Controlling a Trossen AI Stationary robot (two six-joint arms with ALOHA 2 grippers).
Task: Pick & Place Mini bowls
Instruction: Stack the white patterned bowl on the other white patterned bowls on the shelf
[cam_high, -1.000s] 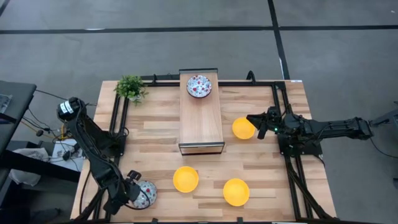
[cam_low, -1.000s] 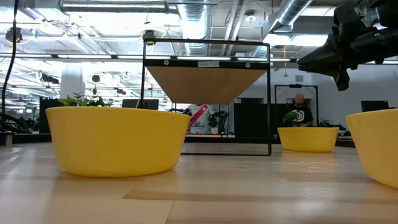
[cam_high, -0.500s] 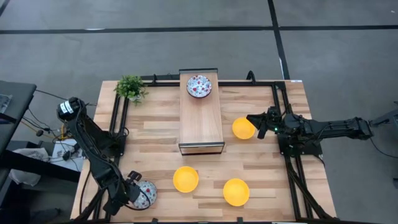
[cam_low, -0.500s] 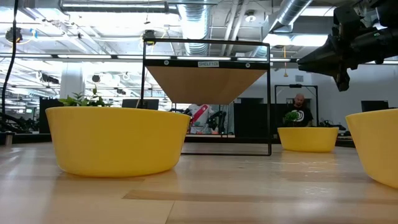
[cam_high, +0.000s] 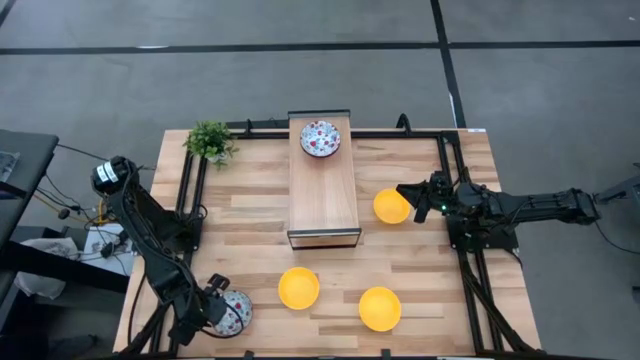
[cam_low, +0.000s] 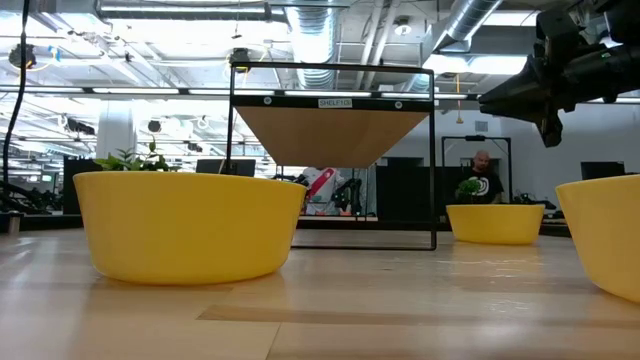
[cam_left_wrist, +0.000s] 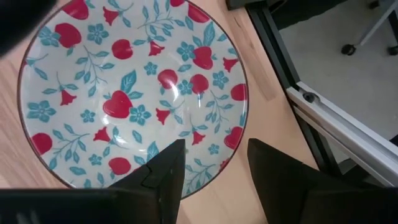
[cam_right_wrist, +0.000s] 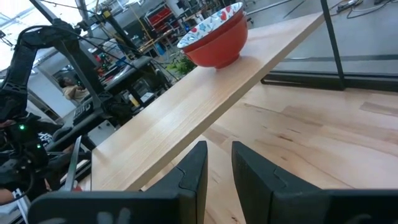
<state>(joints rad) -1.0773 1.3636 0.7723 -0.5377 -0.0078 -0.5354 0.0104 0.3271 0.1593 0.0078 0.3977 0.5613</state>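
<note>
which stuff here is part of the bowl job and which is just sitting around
Job:
- three yellow bowls
- floral bowl on the shelf
- floral bowl under the left claw

Lying about:
- potted plant
- person in the room behind

A light wooden tabletop (cam_high: 250, 225) stands on grey floor (cam_high: 250, 80) crossed by dark lines. A small black desk (cam_high: 20, 160) sits at the left. Beyond the far edge, a workshop ceiling carries silver ducts (cam_low: 470, 20) and strip lights (cam_low: 180, 12); a person (cam_low: 483, 175) stands far back.
</note>
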